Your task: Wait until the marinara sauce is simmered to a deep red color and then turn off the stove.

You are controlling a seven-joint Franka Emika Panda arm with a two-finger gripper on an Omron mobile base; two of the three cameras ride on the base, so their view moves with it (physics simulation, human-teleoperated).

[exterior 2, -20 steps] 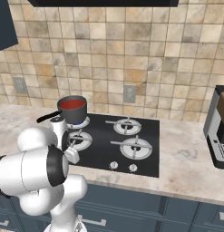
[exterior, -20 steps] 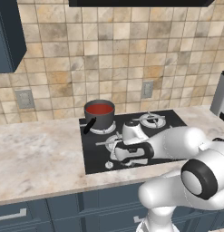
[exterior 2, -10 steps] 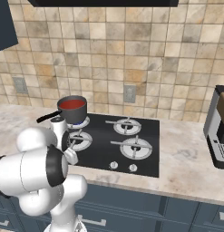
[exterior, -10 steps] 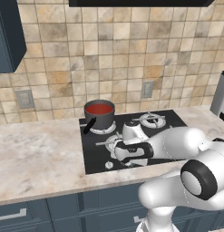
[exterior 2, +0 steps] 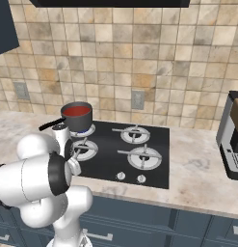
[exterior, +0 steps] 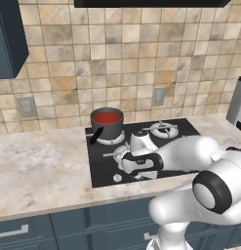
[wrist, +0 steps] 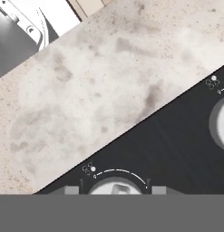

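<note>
Glossy white rounded arm [exterior: 190, 156] shells, black joint rings, dark wrist section, bulbous white base column.

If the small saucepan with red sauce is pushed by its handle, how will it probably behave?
The saucepan would probably pivot or slide, since its long black handle sticks out past the burner. The marinara sauce looks near the rim, so it may slosh over. It sits on a raised grate on the stove, so a hard push might tip it.
</note>
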